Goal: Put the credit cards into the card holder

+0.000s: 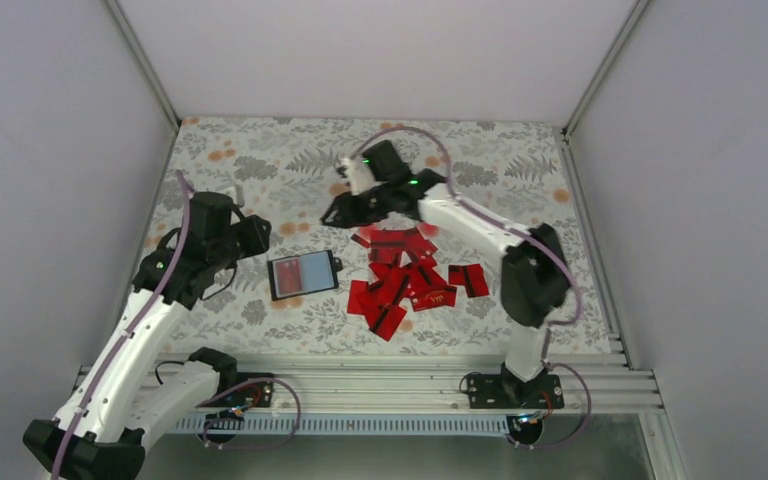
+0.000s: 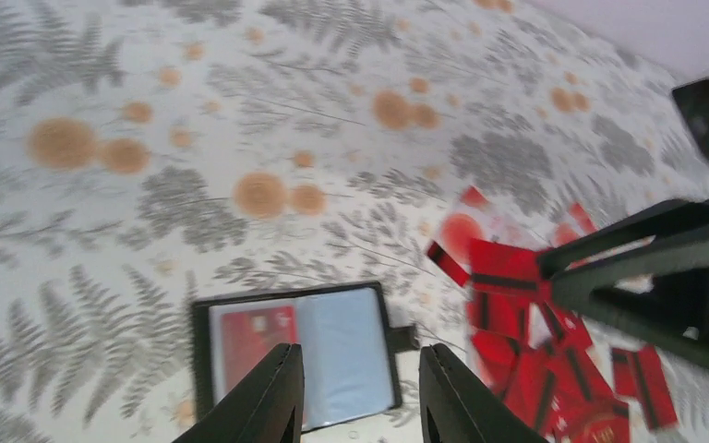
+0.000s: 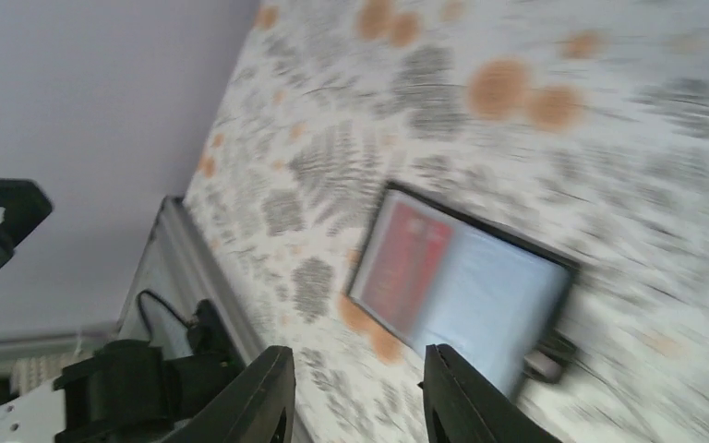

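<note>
- The table [image 1: 260, 150] is covered with a fern-and-flower patterned cloth, and everything else lies on it.
- The right arm [image 1: 460, 215] reaches from its base at 5 o'clock towards the middle. The right gripper [image 3: 355, 355] sits at about 11 o'clock from the card pile. Its fingers are partly open and hold nothing.
- The left arm [image 1: 150, 320] rises from 7 o'clock. The left gripper [image 2: 360, 355] is at about 10 o'clock from the wallet, also partly open and empty. Its wrist view shows the wallet between the two fingers.
- The credit cards [image 1: 405, 280] lie in a loose overlapping heap just right of centre. We see black stripes on several and gold lettering on at least one.
- The card holder [image 1: 303, 274] lies open and flat at 9 o'clock from the heap, near it but not touching it.
- A red card [image 2: 257, 346] fills the holder's left pocket, while the right pocket shows plain grey-blue.
- The snap tab [image 2: 404, 337] sticks out at 3 o'clock, towards the heap.
</note>
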`<state>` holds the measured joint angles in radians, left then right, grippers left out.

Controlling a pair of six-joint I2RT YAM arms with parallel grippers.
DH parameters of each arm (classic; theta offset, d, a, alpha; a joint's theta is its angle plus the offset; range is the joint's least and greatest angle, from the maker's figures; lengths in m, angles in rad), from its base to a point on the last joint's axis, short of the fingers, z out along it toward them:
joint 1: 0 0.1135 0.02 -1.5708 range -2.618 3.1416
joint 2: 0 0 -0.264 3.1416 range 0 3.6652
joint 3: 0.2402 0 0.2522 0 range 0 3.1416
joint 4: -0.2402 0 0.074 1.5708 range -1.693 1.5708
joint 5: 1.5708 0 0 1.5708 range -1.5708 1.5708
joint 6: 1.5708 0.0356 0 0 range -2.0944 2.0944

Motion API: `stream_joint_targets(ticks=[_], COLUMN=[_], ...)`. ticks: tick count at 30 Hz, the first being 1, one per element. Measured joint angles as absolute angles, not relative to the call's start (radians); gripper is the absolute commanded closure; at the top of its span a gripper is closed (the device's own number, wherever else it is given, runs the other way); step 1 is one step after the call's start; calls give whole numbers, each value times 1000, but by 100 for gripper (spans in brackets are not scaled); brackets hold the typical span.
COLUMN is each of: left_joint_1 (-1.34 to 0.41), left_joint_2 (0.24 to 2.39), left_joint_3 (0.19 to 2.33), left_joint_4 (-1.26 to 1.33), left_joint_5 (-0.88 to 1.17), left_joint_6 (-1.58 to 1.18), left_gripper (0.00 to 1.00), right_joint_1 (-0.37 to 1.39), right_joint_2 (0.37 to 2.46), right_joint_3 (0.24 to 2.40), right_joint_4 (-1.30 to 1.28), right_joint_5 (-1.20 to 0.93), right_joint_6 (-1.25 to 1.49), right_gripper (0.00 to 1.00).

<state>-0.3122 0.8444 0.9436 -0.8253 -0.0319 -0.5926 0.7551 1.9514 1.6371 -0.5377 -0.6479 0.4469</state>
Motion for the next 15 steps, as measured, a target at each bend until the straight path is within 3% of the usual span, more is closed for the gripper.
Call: stream_joint_targets(ticks=[7,15], left_joint_1=[-389,-585], left_joint_2=[940,1237], left_joint_3=[943,919], left_joint_4=[-676,-472], left_joint_5=[170,355], left_joint_6=[-490,-439], left_gripper=[63,55], right_joint_1=[534,448], right_joint_2=[1651,1541], right_joint_3=[1222,905], right_joint_4=[-538,-510], right_joint_5=[-543,-588], right_joint_6=[490,557], right_gripper=[62,58])
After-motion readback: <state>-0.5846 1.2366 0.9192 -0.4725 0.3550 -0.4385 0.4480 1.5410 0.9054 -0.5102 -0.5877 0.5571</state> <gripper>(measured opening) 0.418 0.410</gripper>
